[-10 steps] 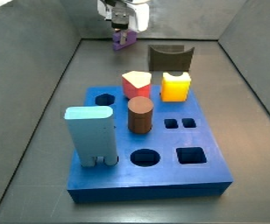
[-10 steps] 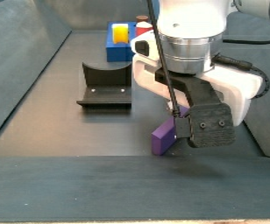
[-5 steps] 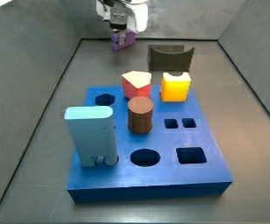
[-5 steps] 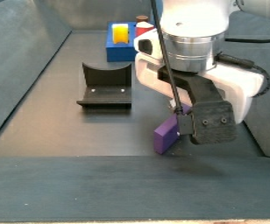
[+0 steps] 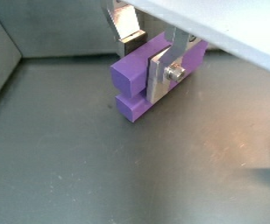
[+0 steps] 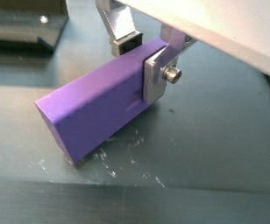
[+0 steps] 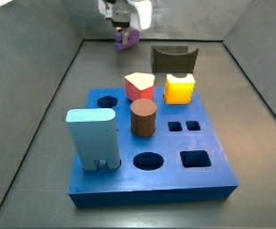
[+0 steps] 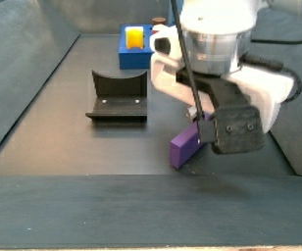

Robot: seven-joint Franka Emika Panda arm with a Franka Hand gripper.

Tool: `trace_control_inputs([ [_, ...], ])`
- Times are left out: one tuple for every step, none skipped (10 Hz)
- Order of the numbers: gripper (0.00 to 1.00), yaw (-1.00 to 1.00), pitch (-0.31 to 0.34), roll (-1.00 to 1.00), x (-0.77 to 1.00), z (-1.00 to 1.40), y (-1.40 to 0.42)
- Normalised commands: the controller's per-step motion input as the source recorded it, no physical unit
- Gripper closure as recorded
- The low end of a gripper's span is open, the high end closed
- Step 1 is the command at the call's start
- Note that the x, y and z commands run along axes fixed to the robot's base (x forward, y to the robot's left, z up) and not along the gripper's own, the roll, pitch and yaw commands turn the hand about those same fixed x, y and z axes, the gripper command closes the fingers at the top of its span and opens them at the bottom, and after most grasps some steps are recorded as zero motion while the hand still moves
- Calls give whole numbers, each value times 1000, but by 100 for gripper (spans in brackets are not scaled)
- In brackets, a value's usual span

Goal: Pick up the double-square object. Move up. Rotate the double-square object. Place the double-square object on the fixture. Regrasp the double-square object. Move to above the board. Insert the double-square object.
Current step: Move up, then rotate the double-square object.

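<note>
Here the blue board [image 7: 152, 148] is sitting on the grey floor, carrying a pale blue block [image 7: 92, 136], a brown cylinder [image 7: 143, 117], a red piece [image 7: 140, 86] and a yellow cube [image 7: 180, 88]. Just beyond the board, the dark fixture [image 7: 173, 59] is standing. Farther from the board, the tool [image 8: 190, 116] is pinching the purple double-square object [image 6: 96, 118] between its silver fingers [image 6: 156, 74]; whether the object's lower edge is touching the floor, the views are not telling.

You get even, soft overhead light; low-res frames, gripper [image 5: 145, 54] edges fairly sharp in both wrist views.
</note>
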Motion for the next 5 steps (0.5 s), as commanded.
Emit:
trace_control_inputs([
  [100, -21, 69, -16, -2, 674, -1],
  [100, -22, 83, -9, -3, 501, 6],
  [100, -22, 79, 0, -8, 360, 8],
  [100, 0, 0, 0, -472, 0, -1000],
  [100, 12, -43, 22, -433, -113, -961],
])
